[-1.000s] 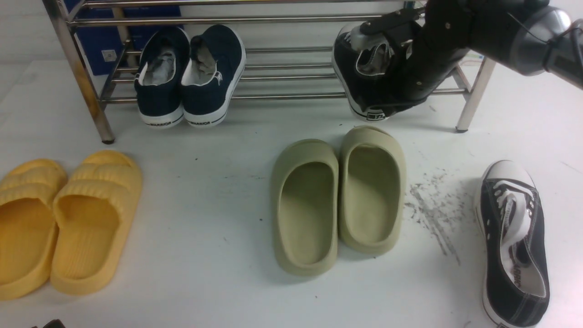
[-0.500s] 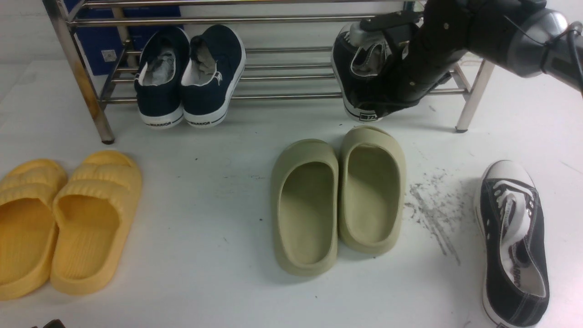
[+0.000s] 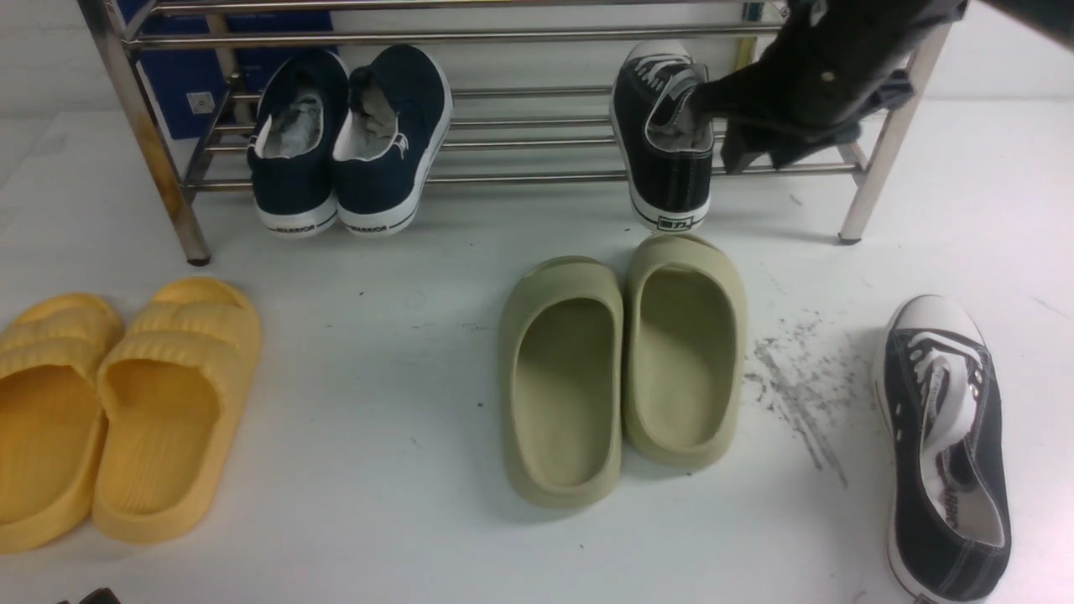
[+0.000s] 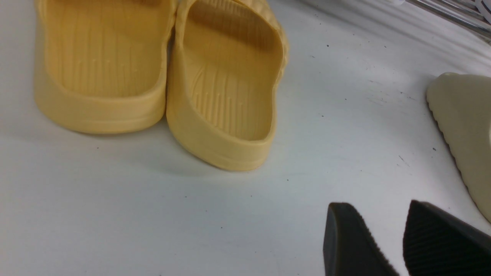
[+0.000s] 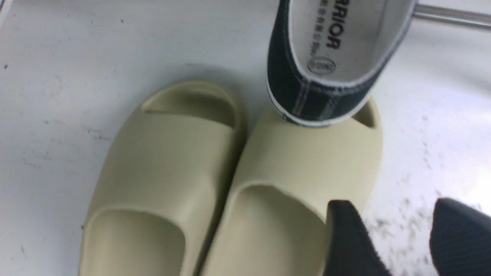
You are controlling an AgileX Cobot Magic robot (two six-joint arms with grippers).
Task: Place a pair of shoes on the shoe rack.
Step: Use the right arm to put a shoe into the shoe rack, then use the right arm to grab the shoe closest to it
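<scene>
Now the right pincer (image 5: 391,245) stands open and holds nothing, its two black fingers (image 5: 345,237) well apart. Just ahead of it one black sneaker (image 3: 667,155) lies on the low bars of the shoe rack (image 3: 520,177), heel out over the front bar, above the toe of an olive slide (image 5: 307,172). The other sneaker (image 3: 944,445) lies on the floor (image 3: 377,377), far from this pincer, nearer the robot. The left pincer (image 4: 399,245) is also open and empty, near yellow slides (image 4: 226,96).

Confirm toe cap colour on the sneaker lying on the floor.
White toe cap on the black sneaker; the front view shows it best.
</scene>
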